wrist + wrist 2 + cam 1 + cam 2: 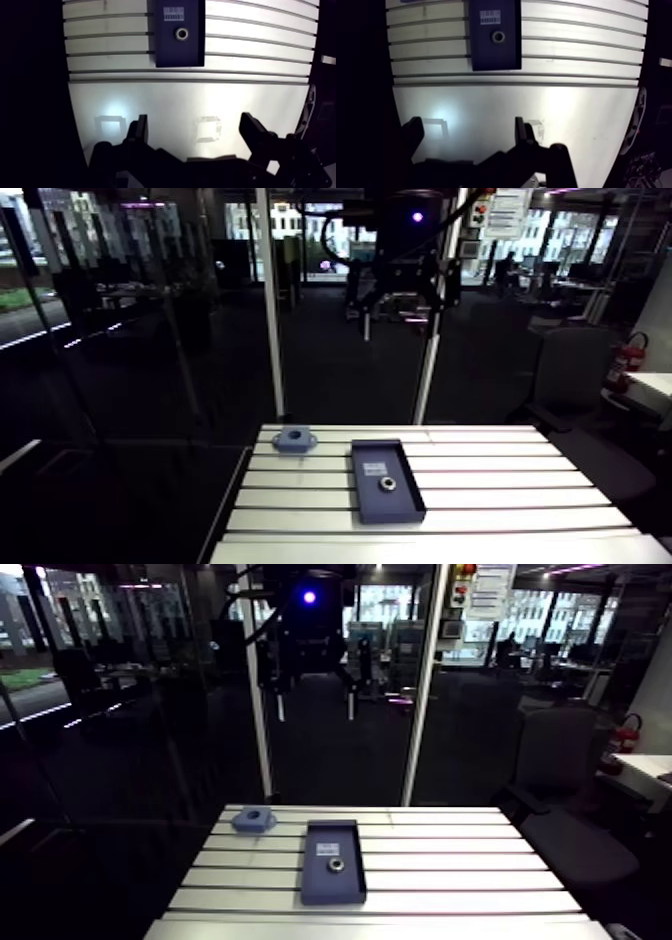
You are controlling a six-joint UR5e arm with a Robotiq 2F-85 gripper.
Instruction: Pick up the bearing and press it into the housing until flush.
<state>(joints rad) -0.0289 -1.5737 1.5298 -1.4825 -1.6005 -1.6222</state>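
Approach step is judged to be in hand; nothing is grasped yet. The gripper [194,122] is held high above the table [520,488], jaws spread wide and empty. The bearing [386,484] is seen lying in the dark tray [385,508], beside a white label [374,468]; nothing else is seen in the tray. The housing [294,438] is set on the table near the tray, not touching it. Next, a descent centred over the bearing is called for, with the fingers straddling it.

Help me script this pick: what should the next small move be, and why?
Probably carry the hand forward over the bearing: the hand is open and empty, and the bearing lies in the tray, well ahead of it.
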